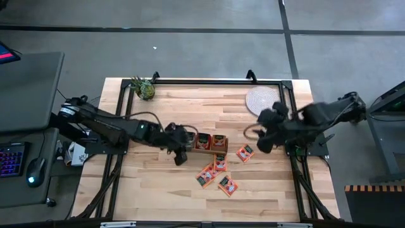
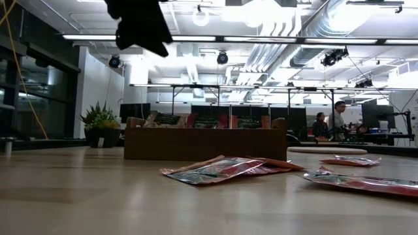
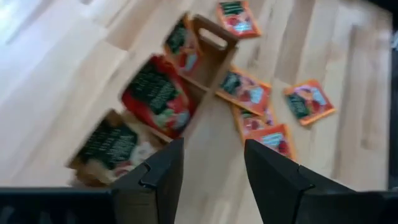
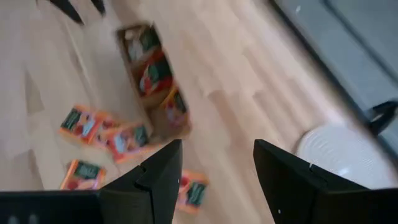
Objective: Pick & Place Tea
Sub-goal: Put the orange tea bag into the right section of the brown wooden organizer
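Near the middle of the wooden desk (image 1: 164, 183) stands the long brown wooden box (image 1: 204, 143), its compartments already stuffed with orange-red tea sachets; the left wrist view shows sachets (image 3: 155, 96) standing in each section, green patches uppermost. More tea lies loose on the desk just in front of the box: a small cluster of sachets (image 1: 212, 172) overlapping one another, one sachet (image 1: 228, 185) a little nearer the front edge, and a single sachet (image 1: 245, 152) off toward the right arm's side. In the low view the loose sachets (image 2: 222, 170) lie flat before the box's side wall, with two more (image 2: 366, 181) to the right.

The left pincer (image 1: 180, 154) hovers just beside the box's left end, above the desk; its two dark fingers (image 3: 155, 177) stand apart with nothing between them, so it is released. The right pincer (image 1: 264, 142) hangs over the desk between the single sachet and the round pale woven mat (image 1: 264, 99), also released, its fingers (image 4: 163, 174) spread and empty.

A small potted plant sits at the far left corner of the desk. Beyond the desk, in the low view, people (image 2: 330, 121) sit at workstations in the room behind.
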